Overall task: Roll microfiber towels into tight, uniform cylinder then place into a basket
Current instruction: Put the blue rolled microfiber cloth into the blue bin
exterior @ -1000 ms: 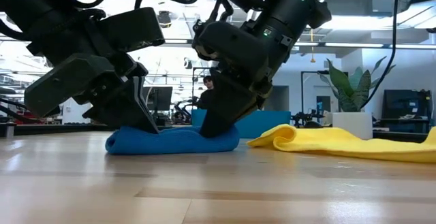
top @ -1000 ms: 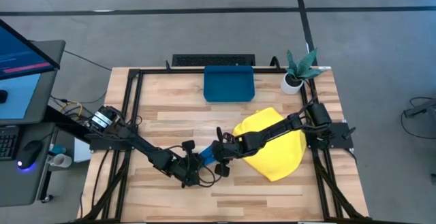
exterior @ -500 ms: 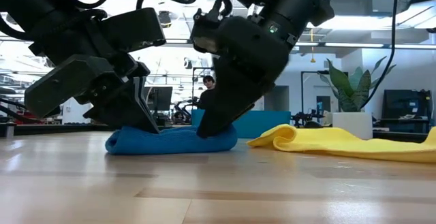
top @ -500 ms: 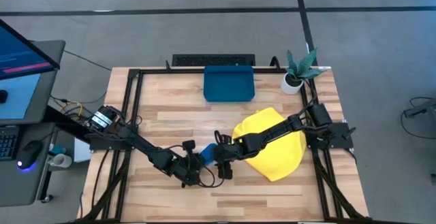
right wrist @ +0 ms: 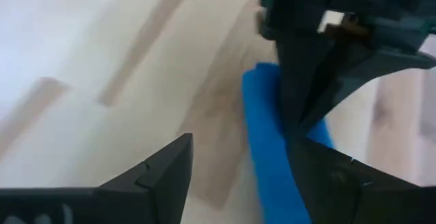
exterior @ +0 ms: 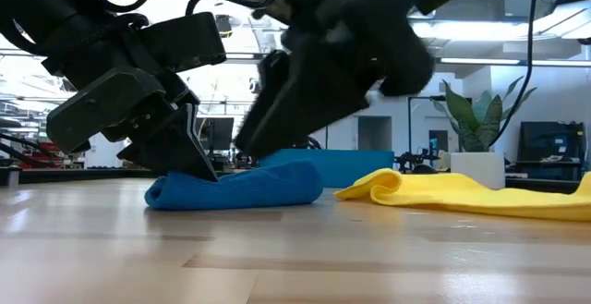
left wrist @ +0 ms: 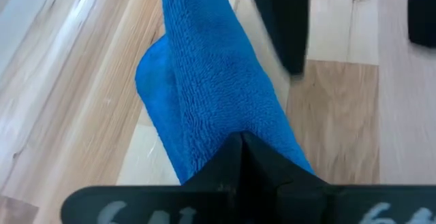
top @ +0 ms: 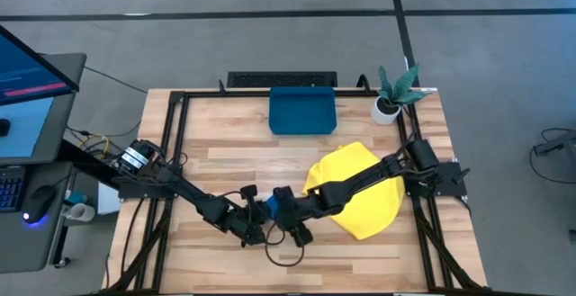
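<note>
We're mid-roll on the blue one here. Going left to right in the high view: the left end effector (top: 255, 230) sits low and left of centre on the table (top: 234, 165), and it's clamped shut on one end of the blue towel (exterior: 235, 188). In the left wrist view the cloth (left wrist: 211, 94) runs straight out from between its closed fingers, bunched into a loose tube rather than a tight cylinder.

Just to the right, the right end effector (top: 297, 230) has its fingers spread wide and isn't holding anything. In the right wrist view the blue roll (right wrist: 272, 156) lies between its two fingers (right wrist: 153, 176), so it hovers right over the other end of the towel.

Our guess for the next move: the right side needs to re-grab or press that loose end and tighten the roll before anyone carries it off.

Further right, the yellow towel (top: 364, 197) is lying flat and unrolled under the right arm. The basket (top: 301, 112) sits in the upper middle of the frame, well apart from both end effectors.
</note>
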Tool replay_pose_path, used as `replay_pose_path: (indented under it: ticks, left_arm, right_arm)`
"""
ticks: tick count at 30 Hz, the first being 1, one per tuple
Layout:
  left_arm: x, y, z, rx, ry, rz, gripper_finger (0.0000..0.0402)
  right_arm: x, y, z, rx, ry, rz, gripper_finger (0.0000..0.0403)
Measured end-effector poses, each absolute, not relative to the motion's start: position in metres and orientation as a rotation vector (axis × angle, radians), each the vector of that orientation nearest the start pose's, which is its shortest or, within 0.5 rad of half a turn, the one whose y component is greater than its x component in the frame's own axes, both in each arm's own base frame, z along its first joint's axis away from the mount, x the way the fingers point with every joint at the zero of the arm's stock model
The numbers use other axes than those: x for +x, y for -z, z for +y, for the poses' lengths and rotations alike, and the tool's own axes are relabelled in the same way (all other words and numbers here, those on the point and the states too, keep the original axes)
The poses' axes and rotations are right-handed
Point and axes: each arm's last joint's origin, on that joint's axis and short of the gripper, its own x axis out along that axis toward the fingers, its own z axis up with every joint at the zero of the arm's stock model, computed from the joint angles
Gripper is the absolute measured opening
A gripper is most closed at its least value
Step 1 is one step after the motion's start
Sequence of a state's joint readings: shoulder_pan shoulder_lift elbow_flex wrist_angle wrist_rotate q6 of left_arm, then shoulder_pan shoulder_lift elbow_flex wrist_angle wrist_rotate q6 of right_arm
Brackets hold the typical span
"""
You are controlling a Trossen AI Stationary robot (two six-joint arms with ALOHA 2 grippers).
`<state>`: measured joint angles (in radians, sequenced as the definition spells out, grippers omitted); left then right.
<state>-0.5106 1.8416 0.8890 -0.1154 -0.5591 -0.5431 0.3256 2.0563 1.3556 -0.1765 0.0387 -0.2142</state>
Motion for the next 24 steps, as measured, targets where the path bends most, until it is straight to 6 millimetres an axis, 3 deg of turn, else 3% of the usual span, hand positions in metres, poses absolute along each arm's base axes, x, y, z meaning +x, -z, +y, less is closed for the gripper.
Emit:
replay_pose_path:
  ticks: [9,24]
  left_arm:
    - [0.292,-0.112,-0.146,0.036,-0.285,0.862,0.0002]
    - [0.291,-0.113,-0.146,0.06,-0.27,0.87,0.0002]
  right_arm:
    - [0.419,-0.123,0.125,-0.463,-0.235,0.847,0.026]
    - [0.421,-0.114,0.11,-0.396,-0.187,0.919,0.026]
